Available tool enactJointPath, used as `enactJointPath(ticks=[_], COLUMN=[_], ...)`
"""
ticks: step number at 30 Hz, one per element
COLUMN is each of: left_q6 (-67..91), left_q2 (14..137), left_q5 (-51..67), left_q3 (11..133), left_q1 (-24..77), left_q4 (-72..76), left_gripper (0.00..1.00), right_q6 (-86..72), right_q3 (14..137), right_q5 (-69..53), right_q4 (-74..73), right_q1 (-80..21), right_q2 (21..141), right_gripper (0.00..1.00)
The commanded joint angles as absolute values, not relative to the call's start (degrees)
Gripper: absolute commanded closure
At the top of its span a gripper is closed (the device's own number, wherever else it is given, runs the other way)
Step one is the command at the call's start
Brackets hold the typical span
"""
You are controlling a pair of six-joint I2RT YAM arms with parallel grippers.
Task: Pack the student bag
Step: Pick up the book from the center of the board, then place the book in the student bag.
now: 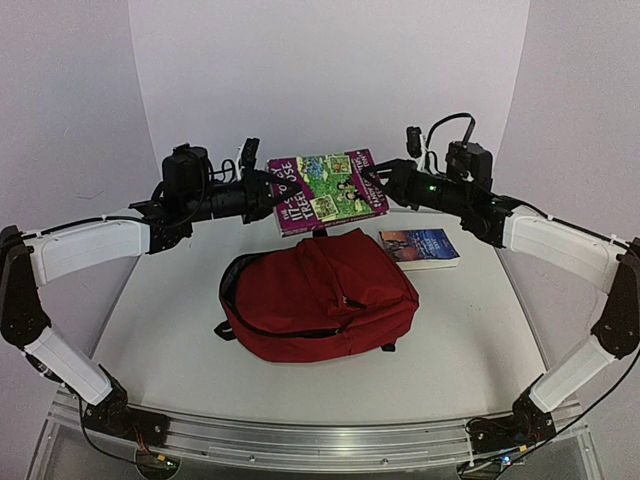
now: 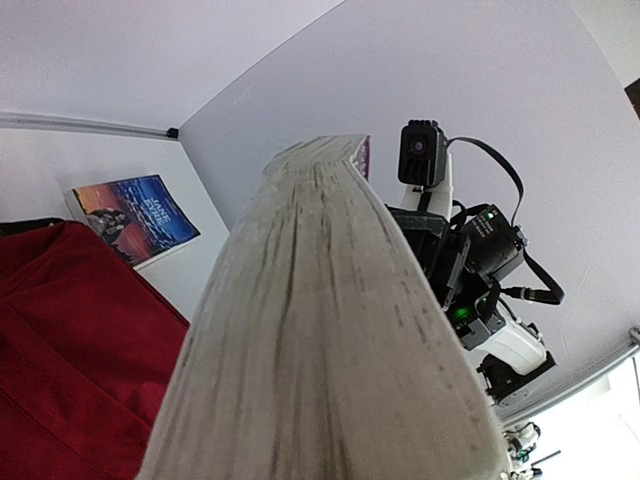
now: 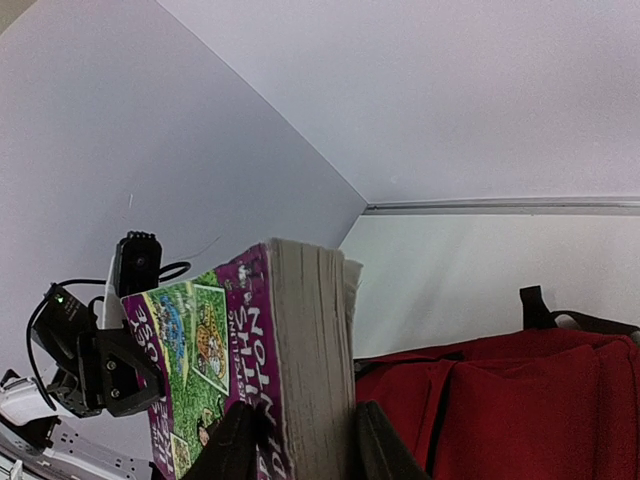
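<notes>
Page edges of the purple book filled most of the left wrist view, so close that they blurred, and none of that arm's own fingers showed there. From above, the left gripper sat at the book's left end, but whether its jaws were pressed onto the cover could not be told. The right wrist view was plainer: the right gripper had its two dark fingers on either side of the book, one on the purple cover and one at the far face of the page block, opening to let go of it. Only the top view showed the whole arrangement, with the book held in the air, cover up and tilted, between the two arms at the far side of the table. The student bag lay on the table just in front of and below the book, near the middle. A blue book lay flat on the table just beside the bag's far right corner. In both wrist views the bag was cut off to a slab of red fabric, and the blue book's title could be read in the left one.
</notes>
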State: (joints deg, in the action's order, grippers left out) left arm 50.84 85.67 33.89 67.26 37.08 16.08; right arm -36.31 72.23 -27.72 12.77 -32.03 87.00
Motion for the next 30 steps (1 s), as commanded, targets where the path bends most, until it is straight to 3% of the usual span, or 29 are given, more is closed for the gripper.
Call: enactJointPath(ticks=[1,3,6,12,17,21,30], left_q6=[50.98,51.34,50.1,46.73,41.12,43.19,43.87], left_q2=[83.78,83.19,81.59,76.23,73.95,72.4,68.42], left_q5=[33.71,33.76,33.71,32.81,32.6,37.56,35.54], left_q3=[68.2,67.68,67.24,67.96,67.99,65.18,60.43], left_q1=[36.76,36.09,34.57,25.75,15.74,8.17,5.7], left_q4=[17.55,17.58,15.18,1.58,-9.82,-9.72,-11.41], left_gripper=[0.93,0.99,1.0,1.0,1.0,1.0,1.0], right_q6=[-33.44,-30.62,-25.08,-14.88,-10.15,-6.99,-0.77], right_q3=[74.23,74.76,75.67,75.42,76.06,78.59,88.74], right_q5=[-26.04,-24.86,-19.94,-13.83,-10.25,-4.39,2.09], right_q4=[15.34,12.94,6.98,0.12,-4.9,-8.0,-13.5], right_q1=[-32.7,-32.7,-32.7,-35.03,-42.38,-52.04,-65.16], right_q2=[86.33,85.83,83.77,79.33,80.94,85.9,102.66], right_gripper=[0.59,0.44,0.2,0.04,0.02,0.02,0.02])
